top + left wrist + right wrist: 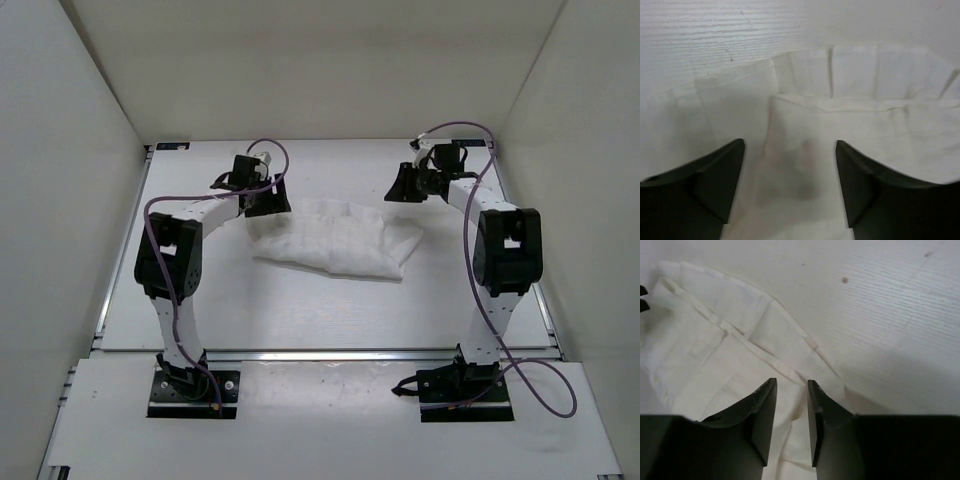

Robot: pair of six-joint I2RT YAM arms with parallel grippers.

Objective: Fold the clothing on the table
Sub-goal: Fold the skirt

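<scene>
The white skirt (335, 238) lay folded near the middle of the table (300, 310), with wide table on every side. My left gripper (790, 150) hung over its left edge, jaws wide apart. My right gripper (791, 387) hung over its right edge, jaws a little apart, holding nothing.

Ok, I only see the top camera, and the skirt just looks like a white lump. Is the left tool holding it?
Observer: No. The left wrist view shows the left tool wide open with nothing in it, and the skirt lying below.
Operator: And the right one?
Observer: The right tool is open just a little, with no cloth pinched in the gap.
Operator: Is the skirt folded at all?
Observer: Yes. Up close, one layer lies over another, and pleats stick out past its edge.
</scene>
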